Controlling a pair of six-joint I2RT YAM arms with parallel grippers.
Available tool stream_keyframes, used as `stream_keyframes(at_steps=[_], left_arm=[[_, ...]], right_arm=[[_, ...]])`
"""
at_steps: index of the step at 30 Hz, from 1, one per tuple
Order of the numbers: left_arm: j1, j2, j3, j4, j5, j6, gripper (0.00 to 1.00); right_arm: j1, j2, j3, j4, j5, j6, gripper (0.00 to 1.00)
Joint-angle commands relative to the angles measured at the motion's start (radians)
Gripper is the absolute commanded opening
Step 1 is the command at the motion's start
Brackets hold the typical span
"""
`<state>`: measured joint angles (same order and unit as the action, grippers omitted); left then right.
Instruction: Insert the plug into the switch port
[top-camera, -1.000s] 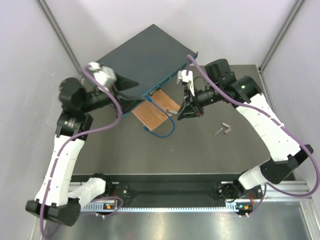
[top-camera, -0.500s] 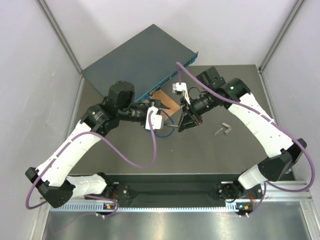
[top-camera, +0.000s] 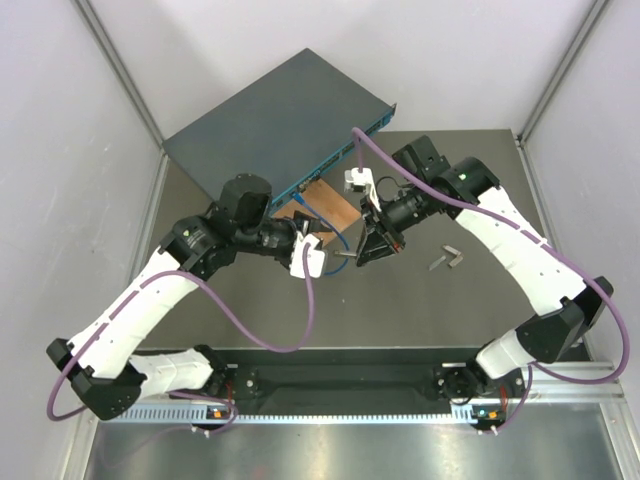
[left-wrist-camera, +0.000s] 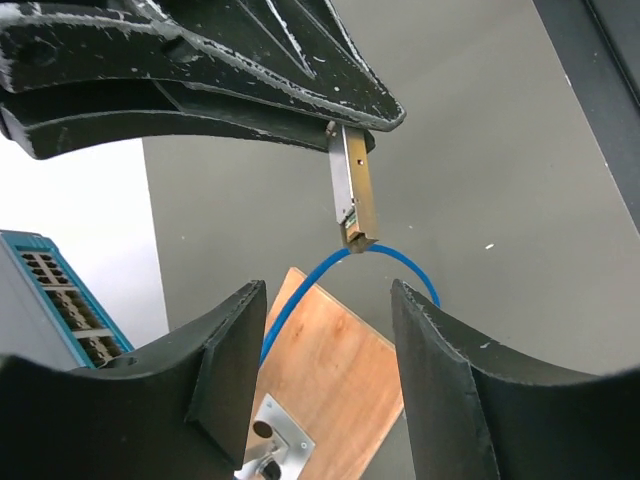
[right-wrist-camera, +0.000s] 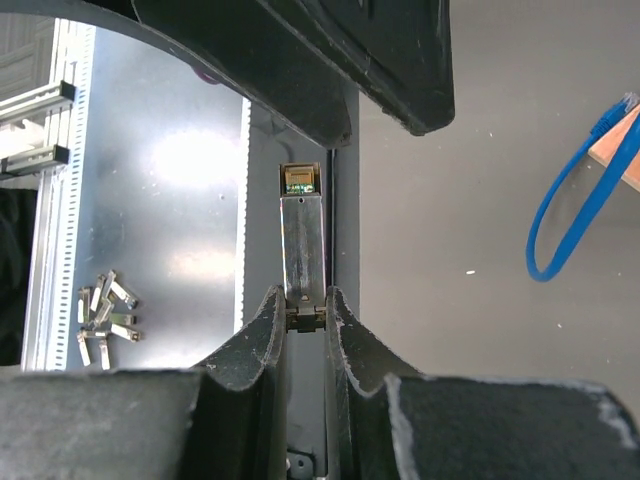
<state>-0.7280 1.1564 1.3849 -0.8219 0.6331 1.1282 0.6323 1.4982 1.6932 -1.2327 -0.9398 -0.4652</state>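
A second ago my left arm was out at the left, its pincer over the switch's left end. Now it has swung in to the middle. My left pincer (left-wrist-camera: 328, 292) sits high in front of the port face, fingers spread and nothing pinched. My right arm has shifted less. Its pincer has dropped a little toward me, so the two tips now nearly meet. My right pincer (right-wrist-camera: 303, 300) is pressed tight on the plug (right-wrist-camera: 302, 240), a slim metal module gripped at its tail, connector end sticking out free. From my left wrist, the plug hangs just above the gap between my spread fingers, over the table and in no port. The switch (top-camera: 275, 120) has not moved. It lies diagonally at the far side, its lighter port face turned toward the near right.

The table (top-camera: 400, 310) is a dark grey mat, boxed in by pale walls (top-camera: 60, 120) at left, back and right. An aluminium rail (top-camera: 350, 417) runs along the near edge where my bases are bolted.

Just in front of the port face lies a wooden board (top-camera: 330, 203), now partly covered by my left arm, with a small metal bracket (left-wrist-camera: 278, 440) fixed on it. A blue cable (top-camera: 338, 238) loops from the board toward me, beneath both pincers. Board and cable lie between the plug and the ports. Well to the right of my right pincer, a small metal piece (top-camera: 448, 258) rests on the mat. My right wrist also sees a heap of little modules (right-wrist-camera: 105, 312) on the metal ledge (right-wrist-camera: 160, 200) beyond the mat.
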Motion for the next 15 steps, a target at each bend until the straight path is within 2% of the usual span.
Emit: stream_keyframes(at_steps=[1, 10, 13, 15], left_arm=[[-0.004, -0.015, -0.004, 0.021, 0.019, -0.021, 0.58], [-0.04, 0.005, 0.002, 0.07, 0.046, -0.097, 0.57], [-0.059, 0.008, -0.003, 0.086, 0.036, -0.117, 0.52], [-0.074, 0.011, -0.007, 0.112, 0.008, -0.13, 0.44]], right_arm=[[0.017, -0.041, 0.003, 0.027, -0.037, -0.014, 0.0], [0.021, -0.012, 0.003, 0.104, -0.051, 0.069, 0.0], [0.021, -0.007, 0.003, 0.116, -0.059, 0.085, 0.0], [0.027, -0.001, 0.005, 0.114, -0.062, 0.083, 0.0]])
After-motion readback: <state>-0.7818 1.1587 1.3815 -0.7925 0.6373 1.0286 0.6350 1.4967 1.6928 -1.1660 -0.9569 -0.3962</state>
